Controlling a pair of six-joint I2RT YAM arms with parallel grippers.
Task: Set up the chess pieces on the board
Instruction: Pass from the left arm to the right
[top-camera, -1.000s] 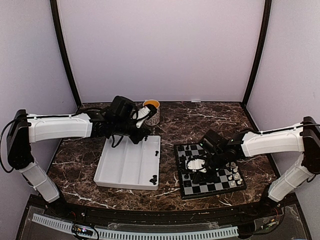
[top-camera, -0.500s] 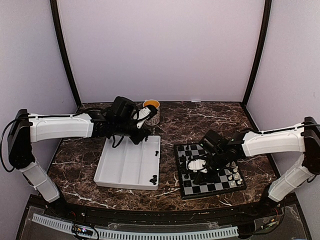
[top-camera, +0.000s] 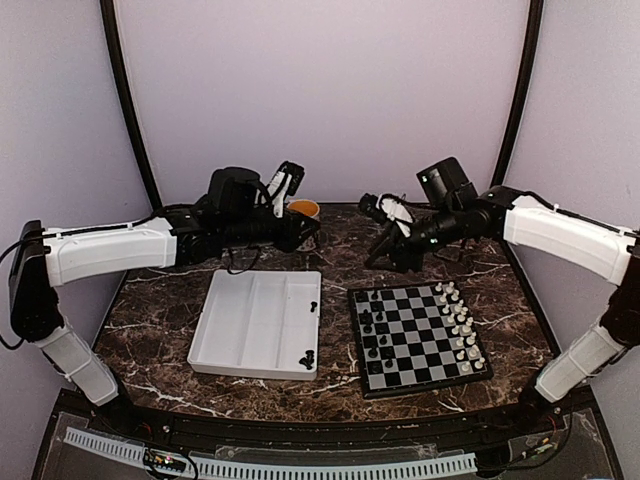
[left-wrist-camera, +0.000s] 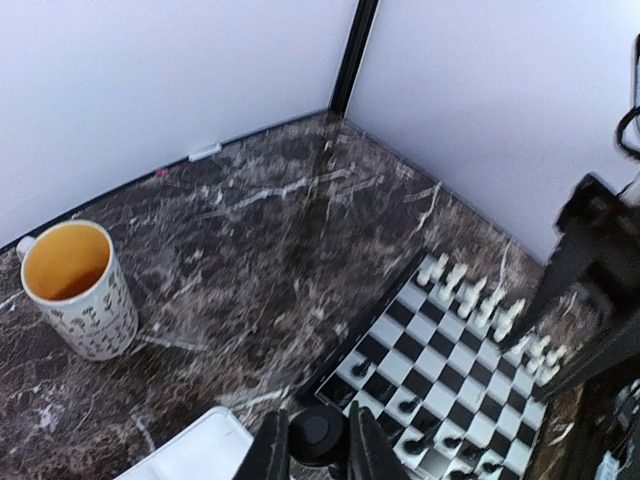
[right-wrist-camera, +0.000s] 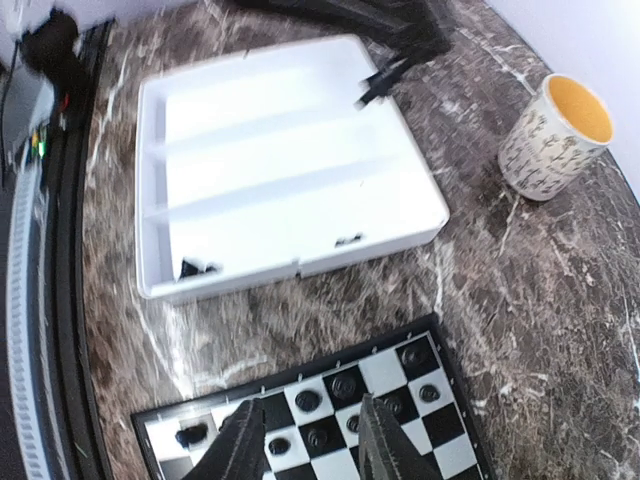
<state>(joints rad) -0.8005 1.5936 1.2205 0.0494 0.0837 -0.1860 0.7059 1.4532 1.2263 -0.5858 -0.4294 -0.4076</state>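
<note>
Lining the left-hand columns of the board (top-camera: 420, 335) are the black chessmen (top-camera: 375, 325), and the white chessmen (top-camera: 458, 325) fill the right-hand columns, with the middle squares bare. The board lies flat on the dark marble table (top-camera: 420, 240), right of centre and just beside the white compartmented tray (top-camera: 250, 325), with a narrow strip of marble between the two. A few stray black pieces (top-camera: 306, 357) are in the tray: one group is in its near right corner and another sits against the right wall farther back.

One more black piece (left-wrist-camera: 318, 438) is clamped between the fingers of the left gripper (left-wrist-camera: 318, 425). That gripper hangs raised behind the tray's far edge, close to the yellow-lined patterned mug (left-wrist-camera: 80, 290), which stands upright near the back wall. The right gripper (right-wrist-camera: 310, 450) is also raised, well above the table behind the board's far edge. Its fingers stand apart with nothing between them. Its wrist view looks down across the board's black-piece side, the tray and the mug. The right arm appears blurred at the edge of the left wrist view.
</note>
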